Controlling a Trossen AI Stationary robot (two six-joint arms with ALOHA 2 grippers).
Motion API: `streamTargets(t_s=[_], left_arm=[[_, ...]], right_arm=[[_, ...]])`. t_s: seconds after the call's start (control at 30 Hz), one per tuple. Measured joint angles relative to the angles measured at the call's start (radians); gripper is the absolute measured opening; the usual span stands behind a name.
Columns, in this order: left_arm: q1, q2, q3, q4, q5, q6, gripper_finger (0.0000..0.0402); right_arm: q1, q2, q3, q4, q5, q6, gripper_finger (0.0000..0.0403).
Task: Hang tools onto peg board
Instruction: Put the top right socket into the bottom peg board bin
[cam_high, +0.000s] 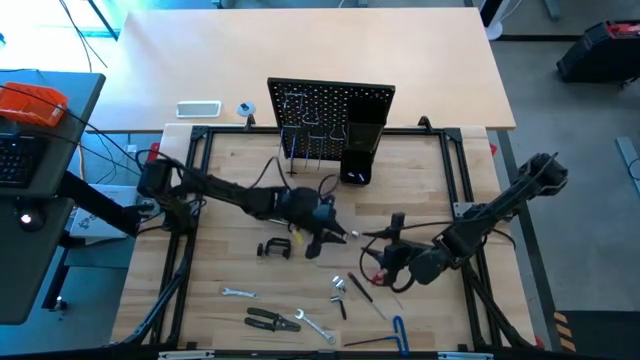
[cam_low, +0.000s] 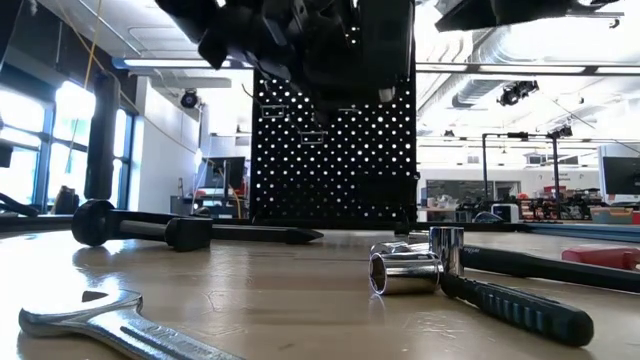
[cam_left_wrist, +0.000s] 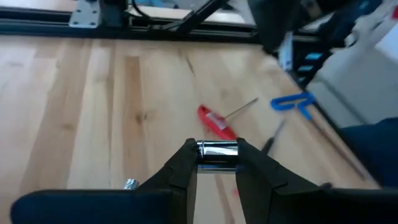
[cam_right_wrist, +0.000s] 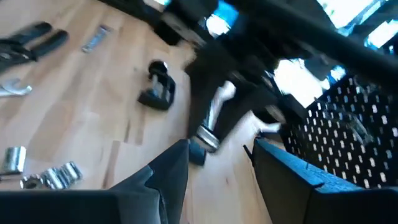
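**Left gripper holds a small chrome piece above the tabletop, right gripper open nearby**

Seen from above, a wooden tabletop (cam_high: 230, 200) carries an upright black peg board (cam_high: 330, 105) at its far edge, with thin metal hooks (cam_high: 305, 140) on its face and a black box-shaped holder (cam_high: 358, 150) at its right side.

The left arm reaches in from the left to the middle of the tabletop. Its left gripper (cam_left_wrist: 216, 163) is nearly closed on a short shiny chrome piece (cam_left_wrist: 217, 155), pinched between the two dark fingers (cam_left_wrist: 183, 171) and lifted clear of the wood. It is a socket.

The right arm comes in from the right, and the right gripper (cam_right_wrist: 217, 155) sits just beside the left one, its fingers partly open with nothing between them, pointing toward the left gripper.

The other tools lie loose on the tabletop. A black C-clamp (cam_high: 275, 248) lies just left of the left gripper. A red-handled screwdriver (cam_left_wrist: 216, 121) lies below the grippers, and a blue-handled hex key (cam_high: 400, 330) lies near the front edge. Black-handled pliers (cam_high: 268, 319) and a silver wrench (cam_high: 238, 293) lie at the front left, with small metal bits (cam_high: 338, 286) between them and the right gripper
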Motion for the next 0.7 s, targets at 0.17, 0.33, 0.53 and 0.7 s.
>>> streamTargets(t_s=[0.17, 0.33, 0.53, 0.7], left_arm=[[0.028, 0.000, 0.000, 0.043, 0.107, -0.056, 0.0071], [0.037, 0.000, 0.000, 0.087, 0.171, -0.095, 0.0071], [0.041, 0.000, 0.001, 0.093, 0.204, -0.123, 0.0071], [0.040, -0.001, 0.001, 0.097, 0.229, -0.134, 0.0071]], right_arm=[[-0.012, 0.047, 0.000, 0.106, -0.041, -0.110, 0.0174], [-0.032, 0.095, 0.000, 0.142, -0.076, -0.165, 0.0174], [-0.038, 0.125, 0.001, 0.238, -0.057, -0.254, 0.0174], [-0.046, 0.144, 0.001, 0.293, -0.052, -0.330, 0.0174]])
